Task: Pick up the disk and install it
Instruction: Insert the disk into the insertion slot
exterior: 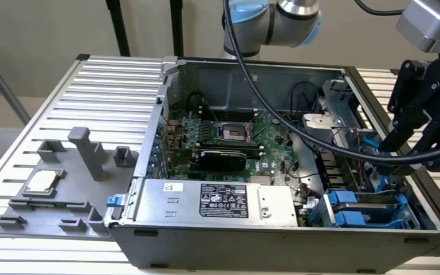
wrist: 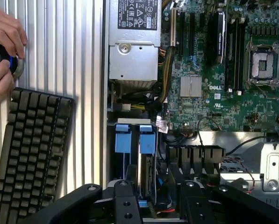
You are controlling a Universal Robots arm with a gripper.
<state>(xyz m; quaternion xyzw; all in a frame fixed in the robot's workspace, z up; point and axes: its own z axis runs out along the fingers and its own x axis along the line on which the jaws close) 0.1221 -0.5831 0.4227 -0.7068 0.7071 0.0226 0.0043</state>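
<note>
End effector point(wrist: 158, 193) fingers apart, hovering over the drive bay point(exterior: 407, 219), clamped on nothing. Disk point(wrist: 147, 175) sits on edge in a bay slot, blue tab up. Looks stiff, dense and shock-sensitive: grip the flat metal faces, not the plastic frame.

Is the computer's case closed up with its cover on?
No, the computer case lies open, with its green motherboard and silver power supply box in plain sight.

Disk point(wrist: 147, 171): bare silver metal, smooth blue plastic carrier. Around it, case point(exterior: 281, 247): matt grey metal. Table point(exterior: 113, 74): ribbed pale metal.
</note>
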